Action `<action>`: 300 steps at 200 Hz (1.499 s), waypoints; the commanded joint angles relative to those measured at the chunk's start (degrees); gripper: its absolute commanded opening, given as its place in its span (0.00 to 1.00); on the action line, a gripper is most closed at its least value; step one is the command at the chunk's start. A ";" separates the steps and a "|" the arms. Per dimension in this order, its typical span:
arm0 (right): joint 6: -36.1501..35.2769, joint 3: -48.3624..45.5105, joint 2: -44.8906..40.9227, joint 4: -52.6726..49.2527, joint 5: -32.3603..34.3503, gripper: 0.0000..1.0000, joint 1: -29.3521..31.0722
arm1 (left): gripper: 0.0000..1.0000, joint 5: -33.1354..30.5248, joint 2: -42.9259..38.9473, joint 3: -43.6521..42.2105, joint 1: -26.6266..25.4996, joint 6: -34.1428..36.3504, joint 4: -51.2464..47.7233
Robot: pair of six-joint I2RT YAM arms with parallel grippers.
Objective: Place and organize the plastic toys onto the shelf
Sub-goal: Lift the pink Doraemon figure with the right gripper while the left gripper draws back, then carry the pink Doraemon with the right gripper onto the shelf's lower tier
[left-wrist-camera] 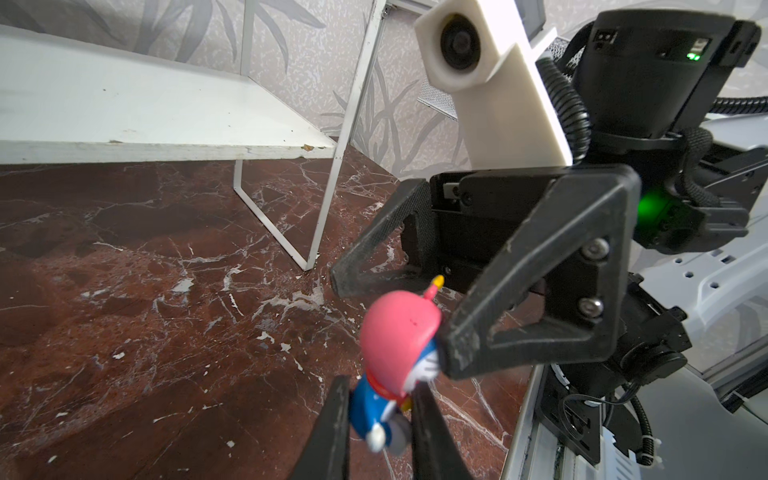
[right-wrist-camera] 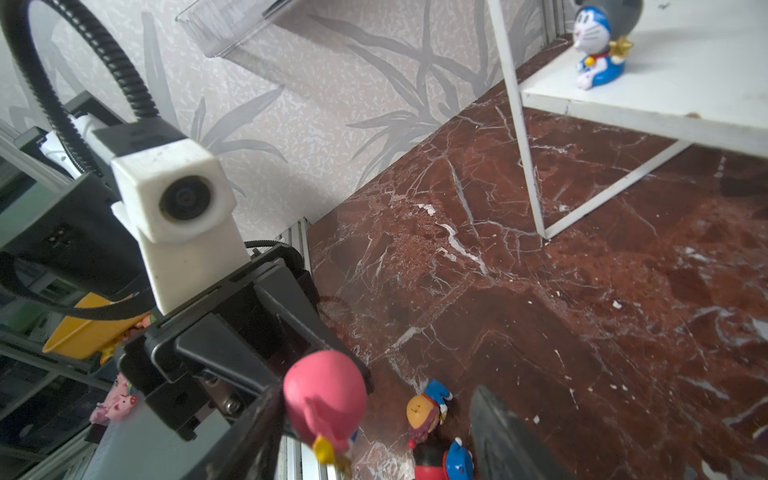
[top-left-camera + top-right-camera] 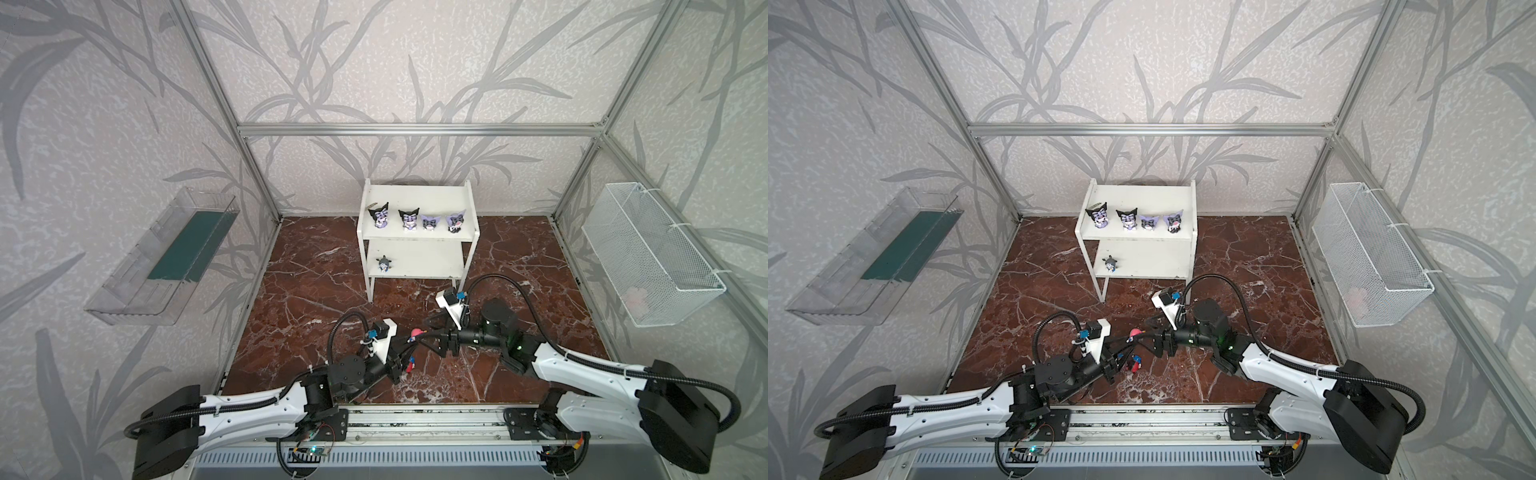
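Lower centre in both top views, the left claw (image 1: pixel 380 395) is clenched on the pink-headed, blue-bodied plastic figurine (image 1: pixel 399 332), whose head sits between the fingers of the released right claw (image 2: pixel 376 399). This looks like a handover, so the right claw must close before the left lets go.

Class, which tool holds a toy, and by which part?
The left tool grips the pink-headed figurine by its blue body; the right tool is open around its head.

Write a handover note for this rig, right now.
Left tool: shut on pink toy, by its body.
Right tool: open, jaws either side of its head.
Done: four eared toys on shelf top, grey toy on lower tier.
To do: pink toy, plus orange toy and black-red toy on the floor.
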 commanded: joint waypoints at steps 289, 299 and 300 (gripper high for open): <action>-21.18 23.20 18.16 -3.44 29.90 0.19 0.49 | 0.99 -24.89 -20.15 27.96 1.07 2.52 -69.47; -21.11 23.94 19.13 -3.10 30.56 0.19 0.38 | 0.99 -24.78 -20.35 28.60 1.10 2.83 -71.13; -21.05 23.98 19.22 -3.05 30.63 0.19 0.39 | 0.99 -24.74 -20.40 28.65 1.10 2.90 -71.35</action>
